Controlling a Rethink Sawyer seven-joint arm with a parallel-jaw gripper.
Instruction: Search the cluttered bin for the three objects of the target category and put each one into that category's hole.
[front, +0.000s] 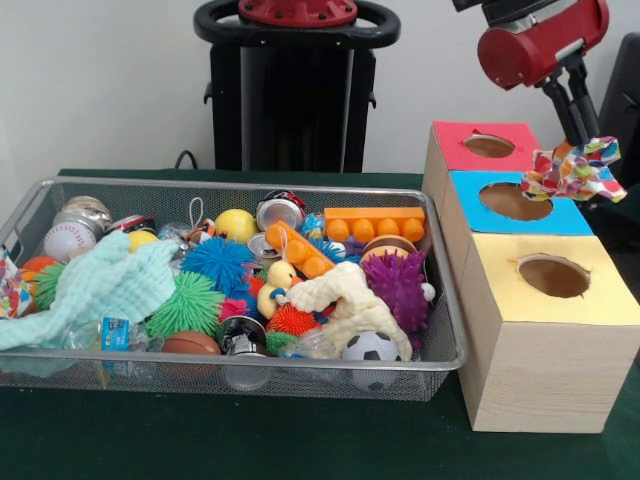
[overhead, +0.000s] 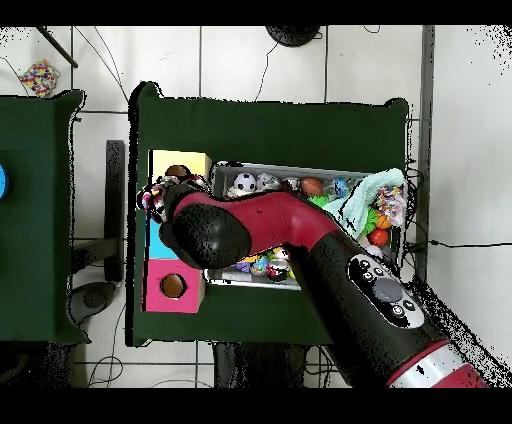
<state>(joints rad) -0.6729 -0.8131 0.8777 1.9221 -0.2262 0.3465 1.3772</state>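
My gripper (front: 573, 146) is shut on a white cloth with bright multicoloured patches (front: 573, 172) and holds it in the air over the right side of the blue-topped box (front: 470, 205). The yellow-topped box (front: 500, 290) with its round dark hole (front: 553, 275) stands nearer the camera, below and left of the cloth. In the overhead view the cloth (overhead: 151, 197) pokes out beside the arm, next to the yellow box's hole (overhead: 177, 172). The silver wire basket (front: 240, 362) is at the left. Another patterned cloth (front: 10, 287) hangs at its left end.
The red-topped box (front: 455, 150) stands behind the blue one. The basket holds spiky rubber balls (front: 397, 287), a mint cloth (front: 100, 285), a cream cloth (front: 350, 300), a soccer ball (front: 371, 347), an orange brick (front: 375, 222) and cans. The arm (overhead: 280, 225) covers much of the basket from overhead.
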